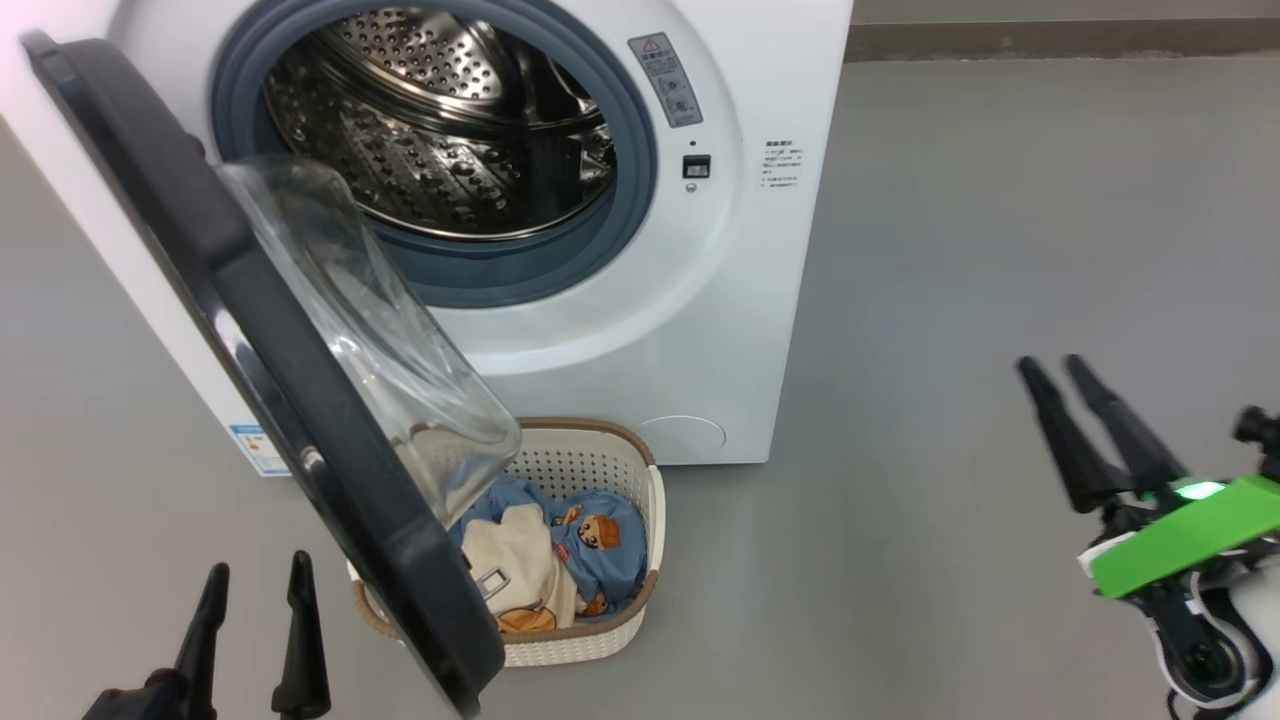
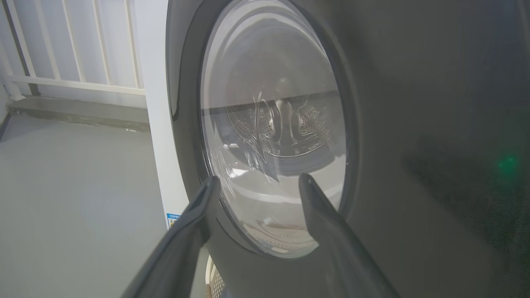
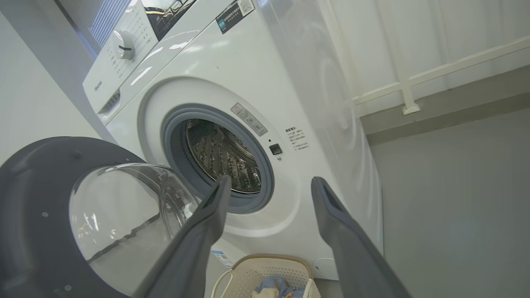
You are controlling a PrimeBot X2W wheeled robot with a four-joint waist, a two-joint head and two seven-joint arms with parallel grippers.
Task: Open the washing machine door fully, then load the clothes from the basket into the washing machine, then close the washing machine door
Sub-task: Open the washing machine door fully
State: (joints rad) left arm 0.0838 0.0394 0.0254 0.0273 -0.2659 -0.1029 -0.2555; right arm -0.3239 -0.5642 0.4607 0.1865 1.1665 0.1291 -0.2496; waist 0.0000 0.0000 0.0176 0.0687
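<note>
Floor (image 1: 1000, 250): grey, smooth. Washing machine (image 1: 760, 330): white, stands on it, ahead of the left pincer (image 1: 259, 562), well left of the right pincer (image 1: 1048, 360). Basket (image 1: 600, 470): cream, on floor at machine's foot, just right of left pincer.

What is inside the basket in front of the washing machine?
A blue cloth printed with bears and a cream cloth lie in the basket. The open door covers the basket's left part; what lies there is hidden.
</note>
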